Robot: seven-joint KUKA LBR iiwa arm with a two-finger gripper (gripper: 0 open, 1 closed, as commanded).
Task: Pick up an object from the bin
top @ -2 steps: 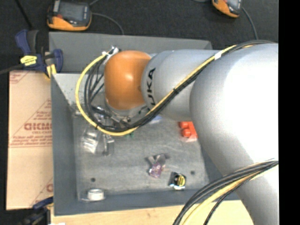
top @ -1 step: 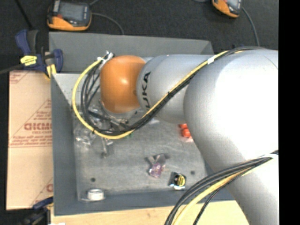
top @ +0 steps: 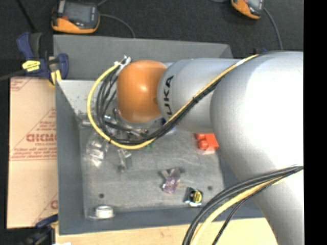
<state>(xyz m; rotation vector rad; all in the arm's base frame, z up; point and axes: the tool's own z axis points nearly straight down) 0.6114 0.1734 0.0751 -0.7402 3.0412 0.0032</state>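
My gripper (top: 122,158) reaches down from under the orange wrist cover into the left half of the bin, close to the floor. Just to its left lies a crumpled clear plastic piece (top: 95,151), apart from the gripper by a small gap. To the right and nearer the front lies a small purple and clear object (top: 171,181). Nothing shows held in the gripper.
An orange-red block (top: 206,142) sits at the bin's right side, partly under the arm. A small yellow and black tape measure (top: 194,196) lies near the front right. A white round cap (top: 103,212) rests at the front left corner. The arm covers the bin's back and right.
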